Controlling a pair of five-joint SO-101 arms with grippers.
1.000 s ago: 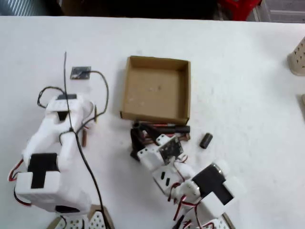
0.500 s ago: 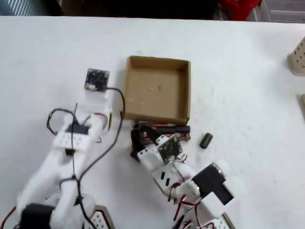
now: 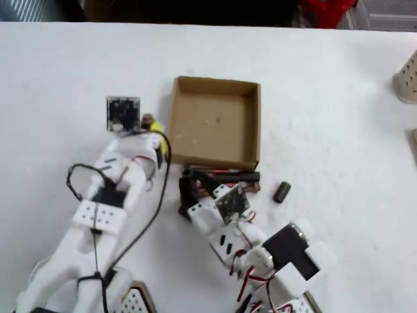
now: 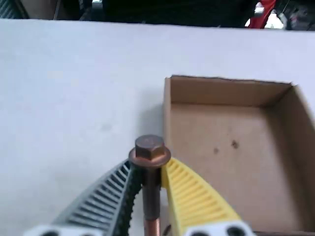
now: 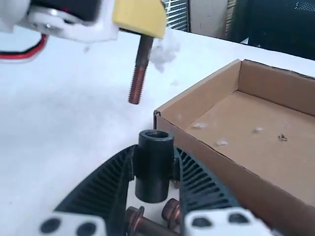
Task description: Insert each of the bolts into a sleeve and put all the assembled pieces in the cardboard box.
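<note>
Left wrist view: the left gripper [image 4: 150, 171] clamps a copper bolt [image 4: 149, 153], just beside the cardboard box [image 4: 166, 105]. The right gripper [image 5: 153, 155] pinches an upright black sleeve [image 5: 155, 167] — the bolt's tip hangs higher (not touching).

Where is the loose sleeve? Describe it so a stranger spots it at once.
Start at the cardboard box mid-table. Just past its near right corner the loose sleeve, short and black, lies alone on the table. Unlike the held sleeve in the right end effector, nothing grips it.
</note>
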